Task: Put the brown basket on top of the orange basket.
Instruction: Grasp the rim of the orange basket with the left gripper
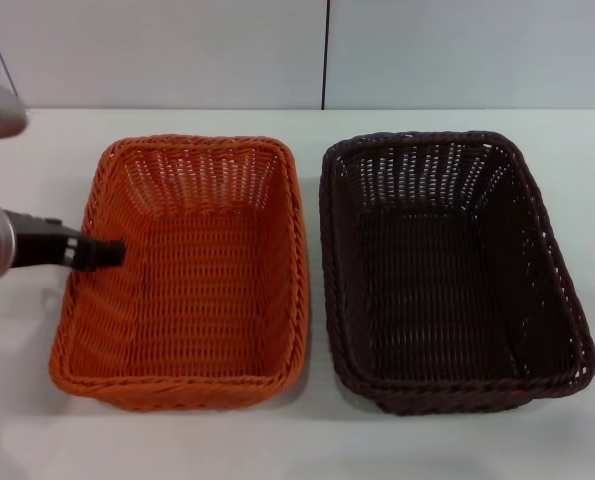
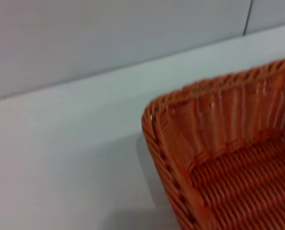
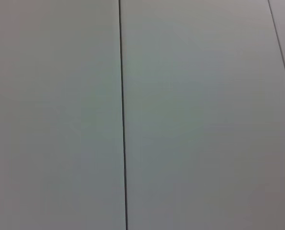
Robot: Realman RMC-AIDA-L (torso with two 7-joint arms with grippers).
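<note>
The orange basket (image 1: pixel 187 270) sits on the left of the white table, and one of its corners shows in the left wrist view (image 2: pixel 219 143). The brown basket (image 1: pixel 447 270) sits beside it on the right, a narrow gap between them; both are upright and empty. My left gripper (image 1: pixel 105 251) reaches in from the left and is at the orange basket's left rim, just over its sloping side. My right gripper is out of view; the right wrist view shows only a wall.
The white table (image 1: pixel 317 440) runs under both baskets, with bare strips in front and at the far left (image 2: pixel 61 158). A grey panelled wall (image 1: pixel 327 50) with a dark vertical seam (image 3: pixel 122 115) stands behind the table.
</note>
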